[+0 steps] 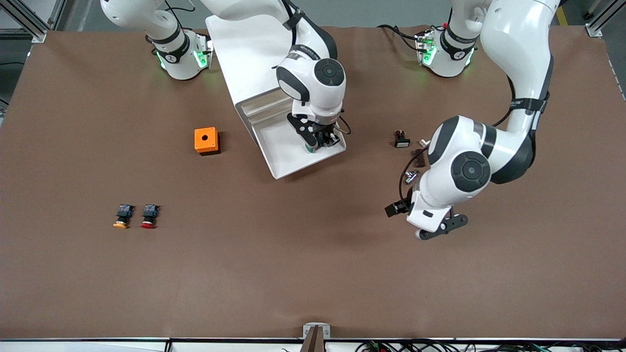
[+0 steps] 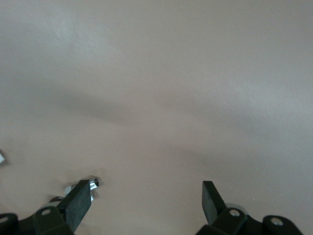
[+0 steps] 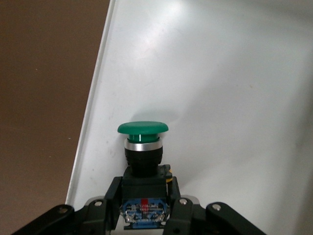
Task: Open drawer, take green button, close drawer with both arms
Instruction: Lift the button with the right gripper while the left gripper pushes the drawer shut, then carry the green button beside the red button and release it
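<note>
Green button [image 3: 142, 147] clamped by its black-and-blue body between fingers of right gripper [image 1: 320, 142], over open drawer [image 1: 293, 161] (pulled out of white cabinet [image 1: 244, 49]). Cap pointing out sideways, long axis square to the fingers. Left gripper [image 2: 146, 205] spread wide over bare table [image 1: 293, 254], moving.
</note>
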`<act>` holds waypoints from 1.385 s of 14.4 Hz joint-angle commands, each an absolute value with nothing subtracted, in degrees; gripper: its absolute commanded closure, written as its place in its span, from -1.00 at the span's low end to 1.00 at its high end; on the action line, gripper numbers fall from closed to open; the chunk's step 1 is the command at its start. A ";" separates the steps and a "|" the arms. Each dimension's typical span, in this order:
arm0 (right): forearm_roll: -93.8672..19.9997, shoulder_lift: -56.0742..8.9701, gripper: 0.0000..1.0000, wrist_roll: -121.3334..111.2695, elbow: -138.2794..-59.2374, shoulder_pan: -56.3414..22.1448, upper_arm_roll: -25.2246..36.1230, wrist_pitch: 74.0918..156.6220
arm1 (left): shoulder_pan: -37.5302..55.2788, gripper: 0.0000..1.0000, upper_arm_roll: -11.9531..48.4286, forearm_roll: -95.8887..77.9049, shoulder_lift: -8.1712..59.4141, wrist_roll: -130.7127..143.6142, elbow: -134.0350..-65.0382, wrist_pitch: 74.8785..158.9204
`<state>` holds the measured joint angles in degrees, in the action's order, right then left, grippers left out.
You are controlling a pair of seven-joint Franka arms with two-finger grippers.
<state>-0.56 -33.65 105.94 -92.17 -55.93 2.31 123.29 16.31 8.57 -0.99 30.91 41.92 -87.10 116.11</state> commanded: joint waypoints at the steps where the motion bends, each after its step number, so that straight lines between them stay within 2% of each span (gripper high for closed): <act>1: -0.44 -32.44 1.00 103.99 -90.27 -54.23 2.37 121.57 | 15.64 -1.00 11.42 0.00 26.89 44.90 -93.95 118.92; 4: -2.18 -29.02 1.00 92.69 -86.58 -49.07 2.11 110.87 | 16.43 -1.00 13.88 -0.53 27.42 50.51 -96.49 124.07; 6: -5.00 -25.07 1.00 81.71 -86.57 -44.67 2.46 106.63 | 18.62 -1.00 14.50 -0.53 28.38 54.91 -99.22 130.40; 9: -4.92 -21.89 1.00 67.81 -87.36 -38.25 2.64 102.84 | 23.71 -1.00 14.41 -0.09 31.46 60.36 -98.62 134.99; 14: -1.32 -21.27 1.00 44.95 -92.89 -26.21 2.72 105.73 | 29.87 -1.00 14.06 1.49 34.80 62.93 -97.65 135.09; 20: -0.44 -22.32 1.00 26.22 -96.42 -15.92 2.72 114.51 | 33.30 -1.00 14.50 2.90 37.26 66.52 -96.50 135.09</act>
<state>-1.11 -22.78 30.64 -95.59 -18.52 3.93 112.35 31.63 14.60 1.27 36.27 63.74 -97.74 134.90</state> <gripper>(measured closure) 0.590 0.000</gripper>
